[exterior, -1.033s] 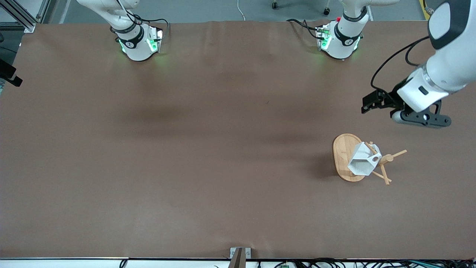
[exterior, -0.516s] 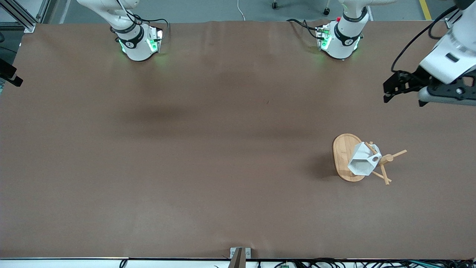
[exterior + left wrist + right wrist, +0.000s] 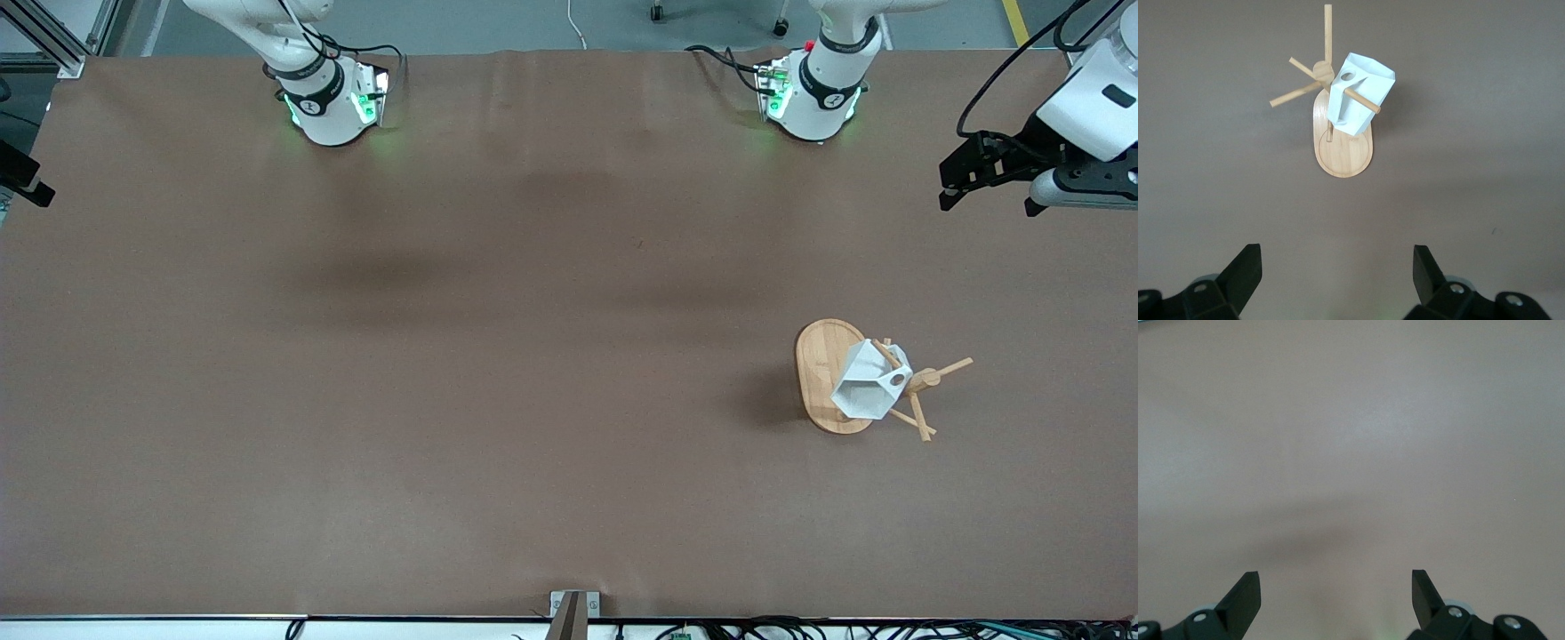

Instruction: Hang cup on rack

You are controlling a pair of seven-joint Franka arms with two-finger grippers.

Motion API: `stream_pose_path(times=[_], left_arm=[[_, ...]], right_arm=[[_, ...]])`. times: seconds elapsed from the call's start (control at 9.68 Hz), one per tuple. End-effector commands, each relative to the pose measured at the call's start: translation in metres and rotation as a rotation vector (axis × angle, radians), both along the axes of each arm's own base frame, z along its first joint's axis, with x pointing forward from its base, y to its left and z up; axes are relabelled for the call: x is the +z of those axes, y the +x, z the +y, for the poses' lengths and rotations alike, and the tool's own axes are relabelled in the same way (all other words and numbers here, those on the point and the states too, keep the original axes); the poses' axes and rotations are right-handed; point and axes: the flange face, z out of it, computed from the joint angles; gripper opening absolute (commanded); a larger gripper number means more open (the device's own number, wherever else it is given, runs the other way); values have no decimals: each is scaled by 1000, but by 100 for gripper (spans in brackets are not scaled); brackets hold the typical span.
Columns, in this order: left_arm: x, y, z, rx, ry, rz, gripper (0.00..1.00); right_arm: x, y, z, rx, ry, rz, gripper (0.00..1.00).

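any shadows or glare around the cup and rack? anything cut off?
Front view: soft dark shadow on the table beside the rack, toward the right arm's end; no glare on the cup; left claw partly cropped at the frame edge. Left wrist view: even light, cup sharp. Right wrist view: right claw over bare table with a faint shadow band.

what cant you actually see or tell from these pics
- Right gripper: outside the front view; only its open fingertips show in the right wrist view, over bare table.
- Left gripper: open, but its arm is cut by the front view's edge.
- Rack: in the front view the cup covers much of its post.
- Cup's inside: neither the front nor the left wrist view shows all of it.
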Motion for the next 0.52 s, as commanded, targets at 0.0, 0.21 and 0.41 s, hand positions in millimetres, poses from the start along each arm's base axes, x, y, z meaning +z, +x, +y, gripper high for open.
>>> stream_pose_path(times=[0.0,0.21,0.41], left_arm=[[-15,-11,3,47,12,17,100],[-15,-9,6,37,13,16,100],[-12,-8,6,35,12,11,100]], right_arm=[[2,-1,-1,-2,15,-1,100],[2,-1,-1,0,15,-1,100],[2,-1,-1,0,15,-1,100]])
